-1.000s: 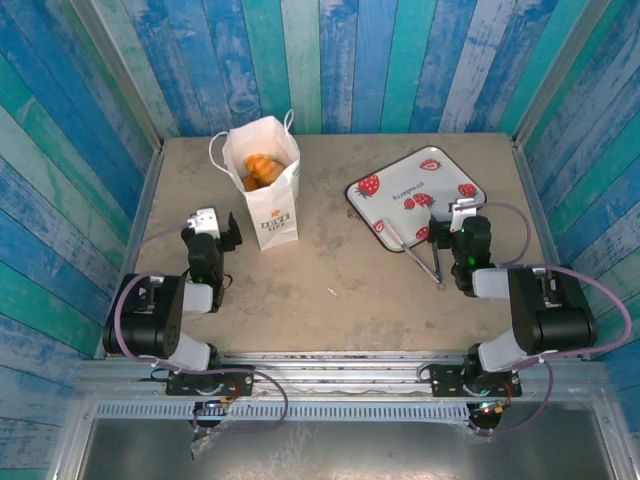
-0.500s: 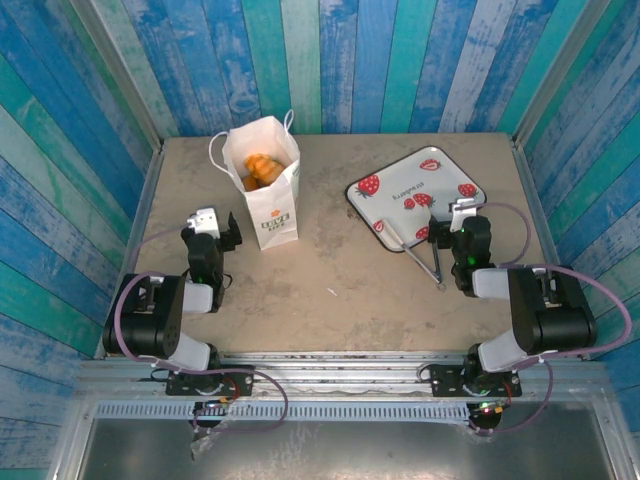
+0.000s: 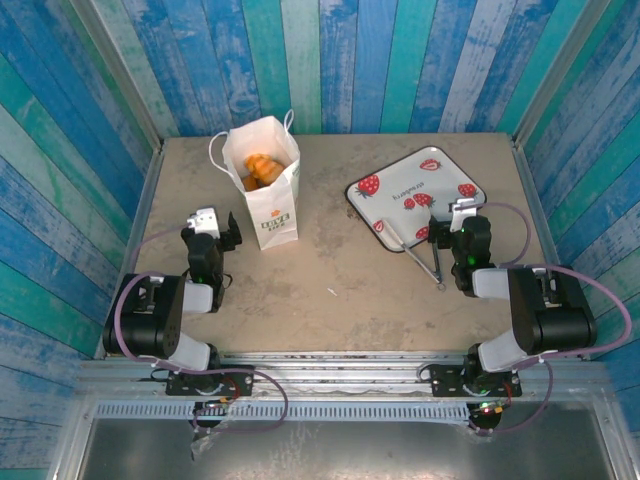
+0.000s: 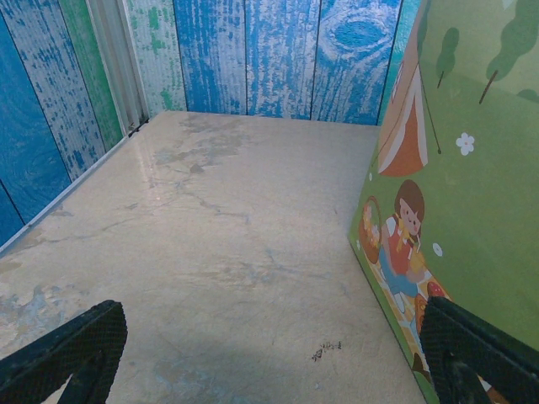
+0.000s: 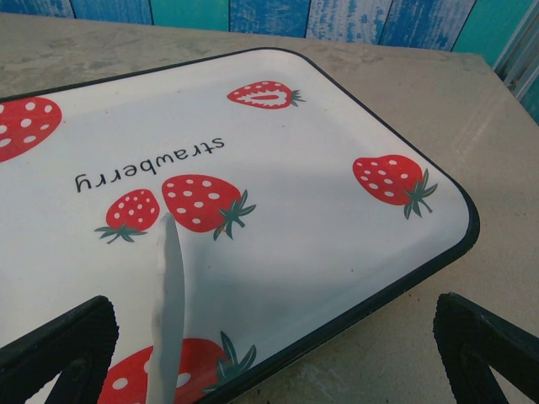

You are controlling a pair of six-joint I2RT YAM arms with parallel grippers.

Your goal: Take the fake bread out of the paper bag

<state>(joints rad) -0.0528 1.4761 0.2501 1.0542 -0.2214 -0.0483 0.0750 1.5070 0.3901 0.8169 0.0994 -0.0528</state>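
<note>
The white paper bag (image 3: pixel 270 200) stands upright at the back left of the table, its mouth open. Golden-orange fake bread (image 3: pixel 259 168) shows inside it. In the left wrist view the bag's side (image 4: pixel 472 168) carries a green cartoon print, behind and above my right finger. My left gripper (image 3: pixel 222 228) hovers above the table to the left of the bag, open (image 4: pixel 269 337) with bare table between its fingers. My right gripper (image 3: pixel 460 225) sits at the tray's near edge, open (image 5: pixel 269 337) and holding nothing.
A white strawberry-printed tray (image 3: pixel 440 180) with a black rim (image 5: pixel 404 282) lies at the back right. Metal tongs (image 3: pixel 425 258) rest half on it, one tip (image 5: pixel 166 311) close to my right gripper's left finger. Blue plank walls close in three sides.
</note>
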